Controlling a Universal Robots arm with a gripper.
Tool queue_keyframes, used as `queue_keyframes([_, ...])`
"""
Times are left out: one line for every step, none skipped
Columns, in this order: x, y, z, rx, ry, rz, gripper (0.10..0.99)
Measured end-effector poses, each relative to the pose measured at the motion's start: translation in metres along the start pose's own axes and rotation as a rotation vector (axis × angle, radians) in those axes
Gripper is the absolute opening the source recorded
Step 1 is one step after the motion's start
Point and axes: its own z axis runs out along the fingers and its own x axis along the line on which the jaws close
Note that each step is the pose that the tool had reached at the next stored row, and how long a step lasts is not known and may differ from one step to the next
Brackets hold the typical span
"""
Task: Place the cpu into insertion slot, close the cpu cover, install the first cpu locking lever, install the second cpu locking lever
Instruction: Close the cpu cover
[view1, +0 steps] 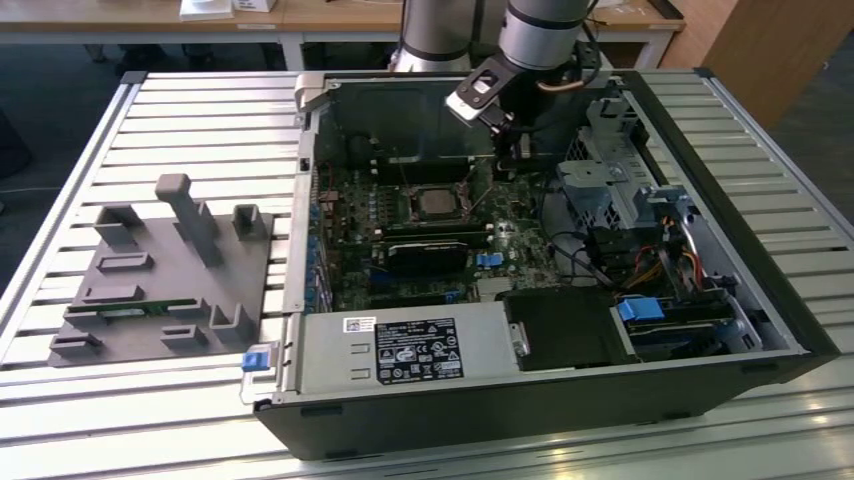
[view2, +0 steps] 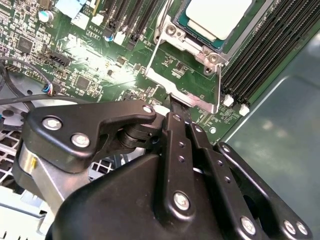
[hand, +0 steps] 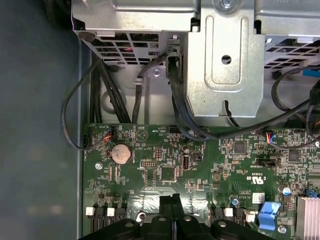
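Observation:
The cpu (view2: 217, 17), a pale silver square, lies flat in its socket on the green motherboard; in the exterior view the cpu (view1: 434, 203) sits mid-board inside the open computer case. The cpu cover (view2: 182, 94), a thin shiny metal frame, stands swung open from the socket's edge, and the board shows through its open centre. My gripper (view2: 175, 106) is shut, its black fingers pressed together with nothing between them, the tips right at the cover's free edge. In the exterior view the gripper (view1: 511, 165) hangs just to the right of the socket. I can pick out a thin locking lever beside the socket.
Memory slots (view2: 260, 55) run beside the socket. A metal drive cage (view1: 607, 190) and black cables (hand: 175, 100) crowd the exterior view's right. A black module (view1: 427, 255) sits in front of the socket. A grey fixture block (view1: 160, 270) stands outside the case.

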Motion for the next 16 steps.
queue_keyframes([0.0000, -0.0004, 0.0000, 0.000, 0.0000, 0.000, 0.106])
queue_keyframes([0.0000, -0.0008, 0.0000, 0.000, 0.0000, 0.000, 0.106])
queue_keyframes([0.0000, -0.0014, 0.0000, 0.000, 0.0000, 0.000, 0.106])
queue_keyframes([0.0000, -0.0018, 0.0000, 0.000, 0.0000, 0.000, 0.106])
queue_keyframes([0.0000, -0.0021, 0.0001, 0.000, 0.0000, 0.000, 0.106])
queue_keyframes([0.0000, -0.0027, 0.0000, 0.000, -0.0001, 0.000, 0.106])
queue_keyframes([0.0000, -0.0031, 0.0001, 0.000, 0.0000, 0.000, 0.106])
queue_keyframes([0.0000, -0.0035, 0.0001, 0.000, 0.0000, 0.000, 0.106])
queue_keyframes([0.0000, -0.0039, 0.0001, 0.000, 0.0000, 0.000, 0.106])
queue_keyframes([0.0000, -0.0044, 0.0001, 0.000, 0.0000, 0.000, 0.106])
queue_keyframes([0.0000, -0.0048, 0.0001, 0.000, 0.0000, 0.000, 0.106])
queue_keyframes([0.0000, -0.0053, 0.0001, 0.000, 0.0000, 0.000, 0.106])
queue_keyframes([0.0000, -0.0059, 0.0002, 0.000, 0.0000, 0.000, 0.106])
queue_keyframes([0.0000, -0.0066, 0.0002, 0.000, 0.0000, 0.000, 0.106])
queue_keyframes([0.0000, -0.0071, 0.0002, 0.000, 0.0000, 0.000, 0.106])
queue_keyframes([0.0000, -0.0075, 0.0002, 0.000, 0.0000, 0.000, 0.106])
